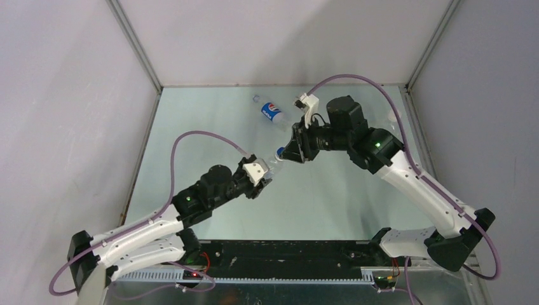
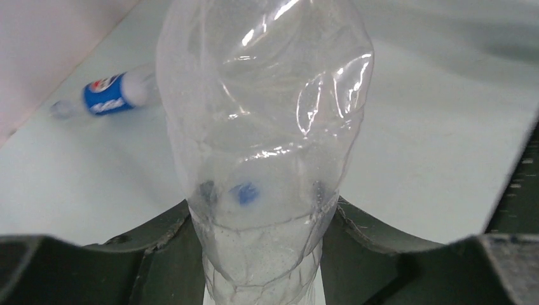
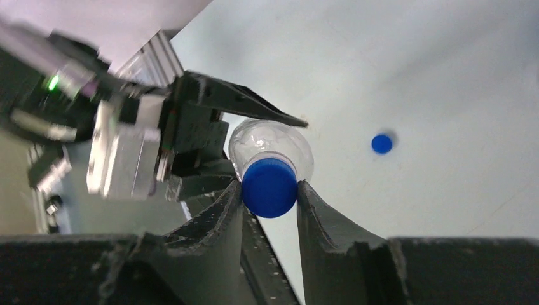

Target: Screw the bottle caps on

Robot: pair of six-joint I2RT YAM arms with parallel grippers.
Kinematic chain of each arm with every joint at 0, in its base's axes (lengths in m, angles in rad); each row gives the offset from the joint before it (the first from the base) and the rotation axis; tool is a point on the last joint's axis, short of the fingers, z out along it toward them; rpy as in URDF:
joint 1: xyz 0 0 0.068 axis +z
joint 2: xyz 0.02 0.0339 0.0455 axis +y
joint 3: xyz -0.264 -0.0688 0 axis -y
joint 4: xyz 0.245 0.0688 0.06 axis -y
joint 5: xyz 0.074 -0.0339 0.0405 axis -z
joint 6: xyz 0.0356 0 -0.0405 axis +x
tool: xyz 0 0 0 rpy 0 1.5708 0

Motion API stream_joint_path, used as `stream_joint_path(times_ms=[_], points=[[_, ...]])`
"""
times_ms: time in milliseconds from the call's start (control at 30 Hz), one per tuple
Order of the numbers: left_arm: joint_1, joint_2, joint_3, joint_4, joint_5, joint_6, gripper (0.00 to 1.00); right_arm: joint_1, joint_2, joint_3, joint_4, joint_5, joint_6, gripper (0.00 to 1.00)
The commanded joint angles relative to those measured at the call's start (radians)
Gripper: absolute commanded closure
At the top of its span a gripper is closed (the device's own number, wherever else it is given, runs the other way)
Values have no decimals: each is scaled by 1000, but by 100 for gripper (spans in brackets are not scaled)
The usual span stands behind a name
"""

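My left gripper [image 2: 264, 238] clamps the plain clear bottle [image 2: 264, 114], which has no label, over the middle of the table [image 1: 210, 127]. My right gripper [image 3: 269, 192] pinches the blue cap [image 3: 269, 184] on its neck. I count two bottles: the Pepsi bottle [image 2: 108, 95] lies on its side, lettering too blurred to read. Two blue caps: the loose blue cap [image 3: 381, 143] lies apart
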Motion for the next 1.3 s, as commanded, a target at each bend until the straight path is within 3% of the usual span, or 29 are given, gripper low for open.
stream_joint_path(times_ms=[0, 67, 133, 233, 300, 433, 567, 733, 967, 1267], points=[[-87, -33, 20, 178, -343, 118, 100, 33, 53, -37, -27, 235, 365, 100], [-89, -32, 13, 173, -343, 106, 100, 43, 52, -38, -15, 258, 394, 100], [-88, -31, 11, 148, -327, 91, 100, 43, 39, -39, 12, 249, 385, 92], [-56, -44, 7, 93, -246, 46, 100, 41, 6, -39, 64, 172, 299, 63], [-12, -58, 2, 18, -101, 12, 100, 41, -23, -38, 81, 88, 192, 55], [119, -79, 7, -79, 207, -4, 100, 39, -93, -39, 26, -26, -112, 47], [225, -50, 63, -188, 494, 55, 100, 36, -145, -39, -66, -53, -362, 45], [238, 43, 167, -359, 691, 196, 100, 36, -199, -39, -150, -115, -633, 43], [237, 147, 302, -510, 781, 323, 100, 37, -224, -39, -228, -174, -941, 41], [238, 205, 374, -577, 806, 372, 100, 51, -177, -7, -250, -249, -991, 45]])
